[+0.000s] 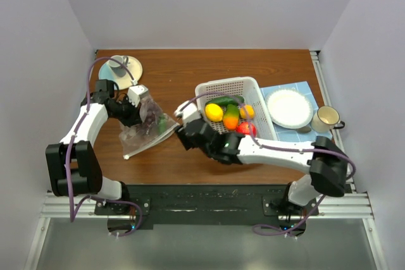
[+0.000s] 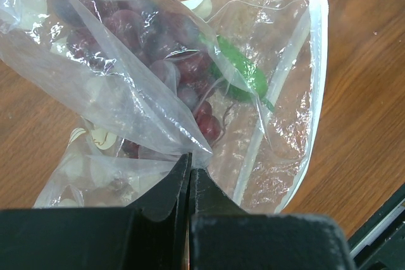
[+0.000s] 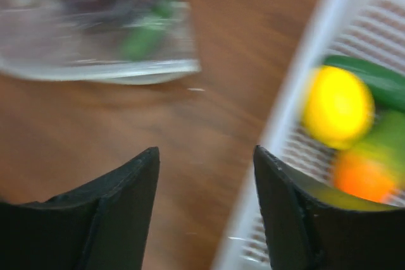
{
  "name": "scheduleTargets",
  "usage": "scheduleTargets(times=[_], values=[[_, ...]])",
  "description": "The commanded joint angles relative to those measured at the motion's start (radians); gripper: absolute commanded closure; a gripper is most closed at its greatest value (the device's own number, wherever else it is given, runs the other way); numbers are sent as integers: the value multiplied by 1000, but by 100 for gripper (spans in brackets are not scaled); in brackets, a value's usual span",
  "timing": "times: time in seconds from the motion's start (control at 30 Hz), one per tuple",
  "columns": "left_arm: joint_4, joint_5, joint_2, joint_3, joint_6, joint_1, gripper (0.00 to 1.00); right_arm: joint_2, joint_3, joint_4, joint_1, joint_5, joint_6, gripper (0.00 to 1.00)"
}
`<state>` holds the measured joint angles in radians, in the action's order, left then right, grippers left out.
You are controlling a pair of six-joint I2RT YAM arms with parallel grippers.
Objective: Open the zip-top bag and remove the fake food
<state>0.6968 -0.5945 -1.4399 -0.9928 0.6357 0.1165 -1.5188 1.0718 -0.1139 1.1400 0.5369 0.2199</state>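
The clear zip-top bag (image 1: pixel 144 128) lies on the wooden table left of centre, holding purple grapes (image 2: pixel 158 42) with a green vegetable (image 2: pixel 237 71). My left gripper (image 2: pixel 190 159) is shut on a fold of the bag's plastic at its far end (image 1: pixel 143 102). My right gripper (image 3: pixel 205 153) is open and empty, between the bag (image 3: pixel 95 23) and the white basket (image 3: pixel 297 93); in the top view it (image 1: pixel 183 129) sits by the basket's near left corner. The basket (image 1: pixel 234 85) holds a lemon (image 1: pixel 214 112), orange (image 1: pixel 231 122), cucumber (image 1: pixel 229 100) and a red fruit (image 1: pixel 246 129).
A white plate (image 1: pixel 289 107) on a blue cloth and a mug (image 1: pixel 326 118) stand right of the basket. A pale dish (image 1: pixel 120 67) sits at the back left corner. The right wrist view is motion-blurred.
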Motion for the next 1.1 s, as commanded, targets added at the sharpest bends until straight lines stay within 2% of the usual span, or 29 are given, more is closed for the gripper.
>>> scheduleTargets(times=[0.0,0.07,0.1,0.17,0.27,0.4,0.47,0.53,0.6,1.07], values=[[-5,-19,16,-33,-14,-1,100,-75,20,109,67,-133,-44,59],[-5,-16,19,-33,-13,0,100,-128,23,144,82,-150,-31,73],[-5,-14,19,-33,-13,0,100,-147,27,158,84,-163,-28,86],[-3,-13,19,-35,-13,-1,100,-211,42,178,86,-189,-19,89],[1,-14,16,-43,-11,0,100,-305,108,178,86,-218,-14,87],[4,-14,18,-46,-11,0,100,-398,193,209,86,-224,-10,68],[7,-14,21,-46,-10,-1,100,-437,230,204,86,-226,-14,65],[7,-11,24,-43,-7,-1,100,-478,280,200,86,-216,-13,53],[6,-8,27,-40,-7,-1,100,-512,315,201,84,-197,-16,45],[4,-13,27,-23,9,-1,100,-646,474,168,12,-124,-10,38]])
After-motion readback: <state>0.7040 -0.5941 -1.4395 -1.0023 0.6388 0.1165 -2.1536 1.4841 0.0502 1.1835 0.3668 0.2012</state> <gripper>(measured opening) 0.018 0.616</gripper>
